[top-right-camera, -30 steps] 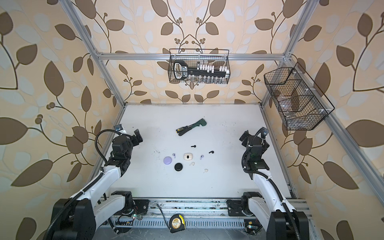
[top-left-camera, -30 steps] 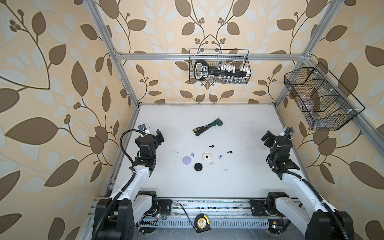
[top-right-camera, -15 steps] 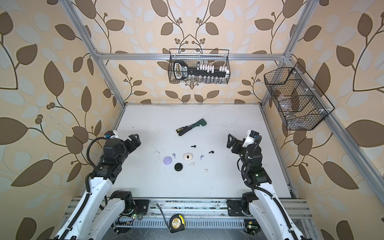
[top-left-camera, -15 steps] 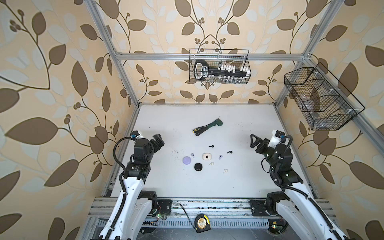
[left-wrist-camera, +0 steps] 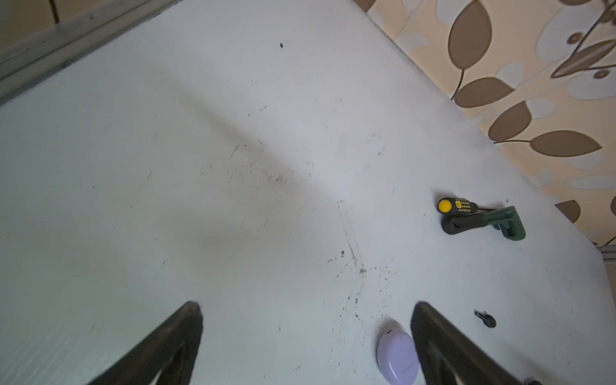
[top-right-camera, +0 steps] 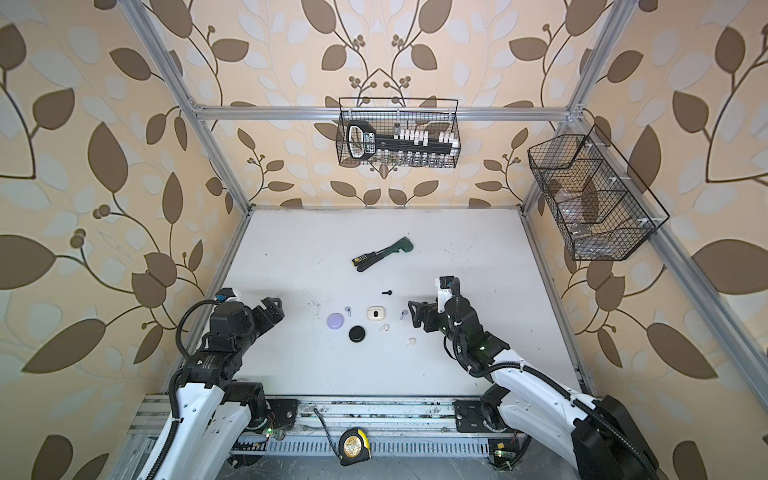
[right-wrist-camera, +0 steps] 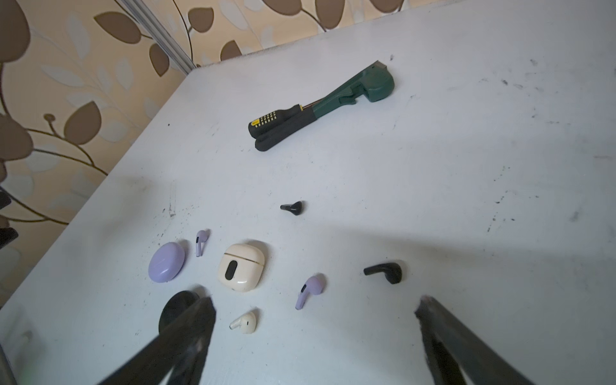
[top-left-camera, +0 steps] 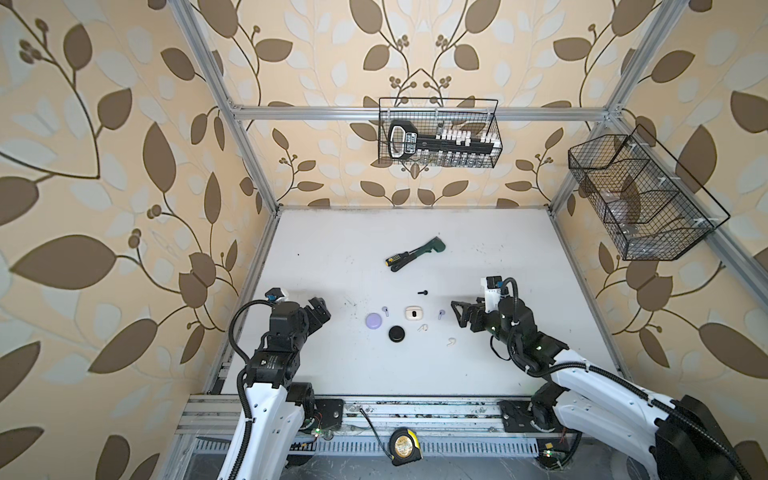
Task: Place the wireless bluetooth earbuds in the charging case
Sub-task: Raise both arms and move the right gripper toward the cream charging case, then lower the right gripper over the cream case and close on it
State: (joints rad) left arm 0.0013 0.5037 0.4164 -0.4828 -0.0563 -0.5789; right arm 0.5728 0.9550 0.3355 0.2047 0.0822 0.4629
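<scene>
The right arm has swung in from the side since a second ago, and the left hand has moved toward the near side. The right hand [top-left-camera: 458, 314] has come the furthest and now hangs just right of the little things in the middle of the counter [top-left-camera: 498, 257]. Its two fingers stand wide apart and hold nothing. The left hand [top-left-camera: 322, 312] is wide open and empty too, and it waits to the left of the lilac case [top-left-camera: 373, 320], a bit apart from it. All the earbuds lie loose on the counter, and none is in a case. A lilac earbud [top-left-camera: 385, 311] lies just beside the lilac case. A second lilac earbud [top-left-camera: 439, 314] lies right of the cream case [top-left-camera: 412, 312]. One black earbud [top-left-camera: 423, 292] lies on the far side. The right wrist view shows a second black earbud [right-wrist-camera: 384, 270] right in front of the open right hand. Two cream earbuds [top-left-camera: 422, 328] [top-left-camera: 451, 342] lie on the near side, and the black case [top-left-camera: 396, 333] lies there too. A screwdriver [right-wrist-camera: 273, 121] and a green wrench [right-wrist-camera: 353, 90] lie far back, side by side. I think the job is only starting, with the right hand reaching for its first earbud. Next it needs to go down over one tiny bud and pinch it softly. The case lids look shut, so one must be opened first.
</scene>
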